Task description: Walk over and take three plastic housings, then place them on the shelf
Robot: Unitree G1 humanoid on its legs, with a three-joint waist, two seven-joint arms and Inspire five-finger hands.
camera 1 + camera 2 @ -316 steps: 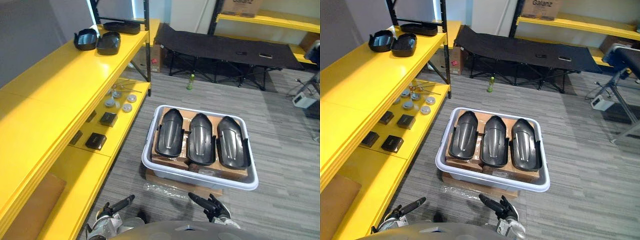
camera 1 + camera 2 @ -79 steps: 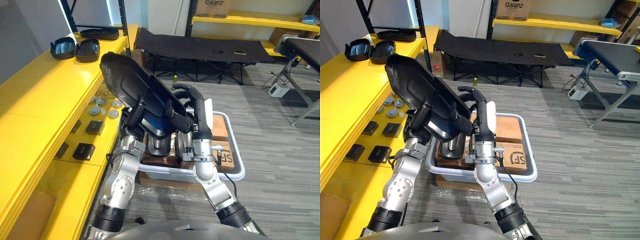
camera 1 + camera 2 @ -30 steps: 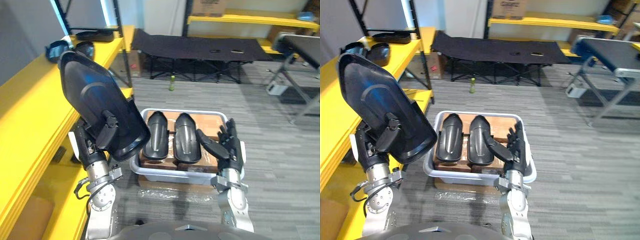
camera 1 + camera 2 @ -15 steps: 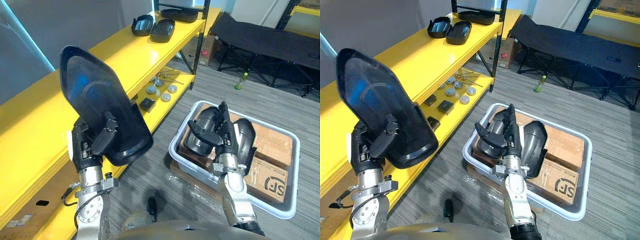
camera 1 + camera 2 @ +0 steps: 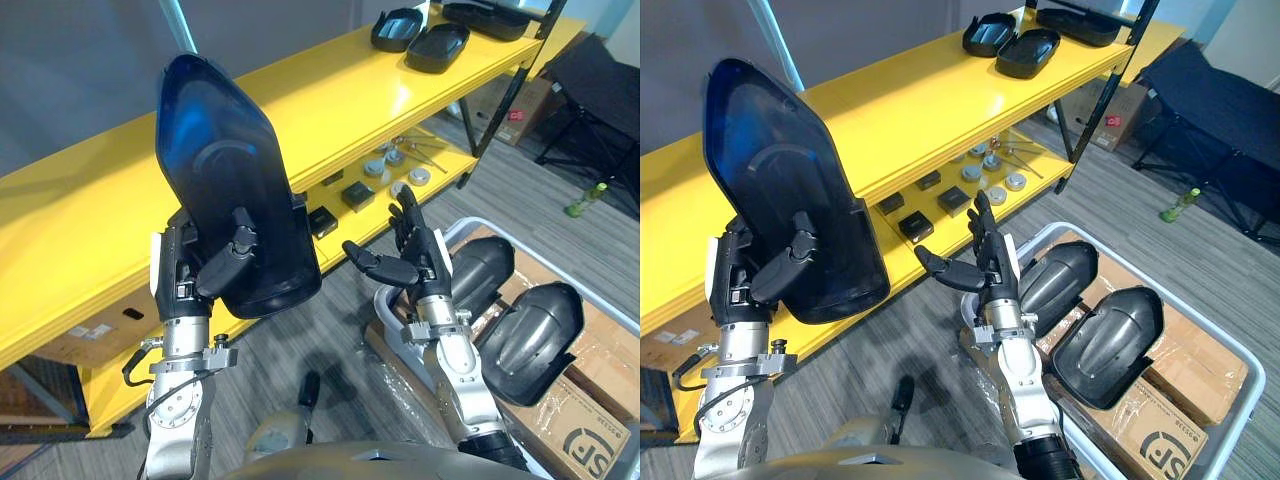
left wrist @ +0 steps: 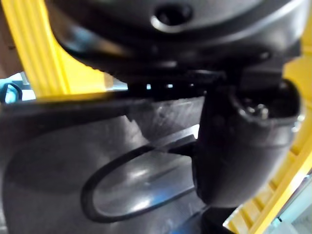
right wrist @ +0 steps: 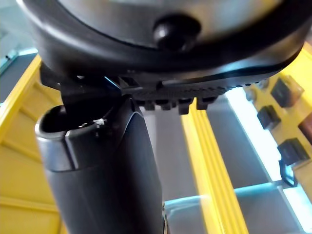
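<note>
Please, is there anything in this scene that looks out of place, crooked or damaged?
Nothing looks spilled or damaged. One point only: the left hand grips the housing at its lower end, so it stands nearly upright, tall above the hand. The right hand is open and empty.

free: shelf top (image 5: 330,100) near side | blocked: far end, housings (image 5: 437,47), post (image 5: 505,98)

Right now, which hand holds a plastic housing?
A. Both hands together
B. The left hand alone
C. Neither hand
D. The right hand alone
B: the left hand clasps the black plastic housing upright in front of the yellow shelf, while the right hand is spread open and holds nothing.
</note>
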